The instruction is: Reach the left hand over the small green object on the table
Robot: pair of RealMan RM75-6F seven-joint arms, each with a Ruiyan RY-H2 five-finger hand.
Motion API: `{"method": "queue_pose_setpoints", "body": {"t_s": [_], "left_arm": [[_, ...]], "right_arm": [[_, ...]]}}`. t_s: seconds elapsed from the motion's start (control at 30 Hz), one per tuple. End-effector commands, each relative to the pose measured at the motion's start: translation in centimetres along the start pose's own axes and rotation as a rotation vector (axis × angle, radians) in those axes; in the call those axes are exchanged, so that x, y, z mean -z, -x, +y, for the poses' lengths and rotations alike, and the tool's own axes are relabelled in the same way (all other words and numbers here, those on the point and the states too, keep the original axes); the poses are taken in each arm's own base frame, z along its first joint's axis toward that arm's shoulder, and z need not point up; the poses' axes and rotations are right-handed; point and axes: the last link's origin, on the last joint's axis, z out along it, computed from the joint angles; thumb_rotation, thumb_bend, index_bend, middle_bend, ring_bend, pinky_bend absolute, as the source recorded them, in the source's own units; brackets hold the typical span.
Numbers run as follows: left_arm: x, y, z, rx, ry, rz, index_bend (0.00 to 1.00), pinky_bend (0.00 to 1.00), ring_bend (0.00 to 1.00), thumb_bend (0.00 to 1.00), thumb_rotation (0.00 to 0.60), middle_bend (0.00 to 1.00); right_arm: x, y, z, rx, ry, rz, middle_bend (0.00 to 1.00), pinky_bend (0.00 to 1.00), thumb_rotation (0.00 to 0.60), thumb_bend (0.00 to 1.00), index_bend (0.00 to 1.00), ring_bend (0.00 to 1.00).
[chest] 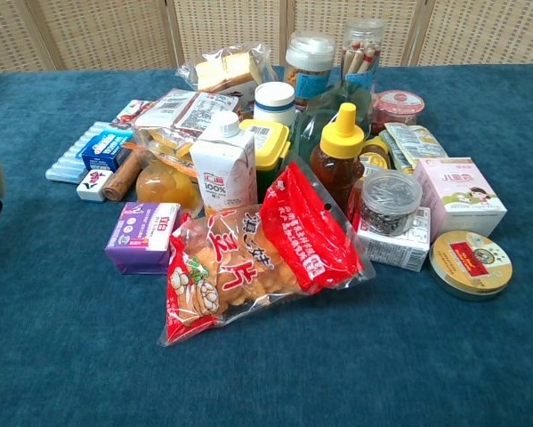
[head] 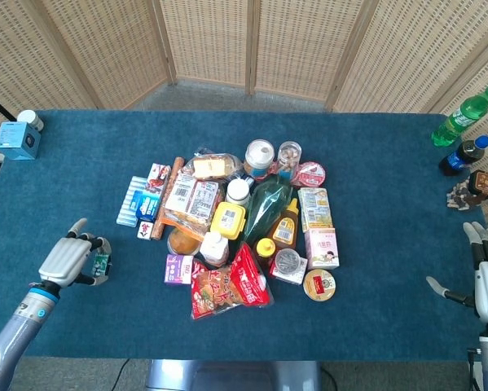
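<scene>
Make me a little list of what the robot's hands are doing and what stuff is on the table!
left hand: fingers curled around the small green object, near the table's left edge
right hand: fingers spread, holding nothing, at the right edge
middle of table: pile of snacks and jars, red snack bag in front
far right: green bottle

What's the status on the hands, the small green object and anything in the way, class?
Left hand over small green object, fingers curled around it; grip unclear. Right hand open, idle at table's right edge. Grocery pile nearby, not obstructing.
</scene>
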Motion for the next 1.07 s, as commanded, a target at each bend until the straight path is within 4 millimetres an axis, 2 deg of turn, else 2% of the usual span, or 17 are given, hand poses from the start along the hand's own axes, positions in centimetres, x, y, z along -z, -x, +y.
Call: {"method": "queue_pose_setpoints", "body": {"t_s": [0.03, 0.33, 0.63, 0.83, 1.07], "left_arm": [[0.3, -2.5, 0.3, 0.026, 0.019, 0.060, 0.56, 0.00, 0.37, 0.21, 0.600, 0.68], [0.8, -9.1, 1.1, 0.035, 0.043, 0.203, 0.56, 0.00, 0.36, 0.21, 0.600, 0.67], [1.4, -14.5, 1.8, 0.073, 0.070, 0.321, 0.56, 0.00, 0.36, 0.21, 0.600, 0.66], [2.3, -17.0, 1.9, 0.147, 0.095, 0.403, 0.57, 0.00, 0.36, 0.21, 0.600, 0.67], [3.4, -18.1, 1.2, 0.165, 0.088, 0.432, 0.57, 0.00, 0.36, 0.21, 0.600, 0.67]], "right_arm": [[0.0, 0.3, 0.1, -0.005, 0.002, -0.007, 0.00, 0.00, 0.495, 0.00, 0.00, 0.00], [0.1, 1.0, 0.6, -0.022, 0.012, -0.018, 0.00, 0.00, 0.493, 0.00, 0.00, 0.00], [0.1, 1.6, 0.6, -0.042, 0.015, -0.021, 0.00, 0.00, 0.494, 0.00, 0.00, 0.00], [-0.2, 1.7, 0.6, -0.054, 0.016, -0.013, 0.00, 0.00, 0.489, 0.00, 0.00, 0.00], [-0.6, 2.1, 0.1, -0.056, 0.002, -0.025, 0.00, 0.00, 0.496, 0.00, 0.00, 0.00]]}}
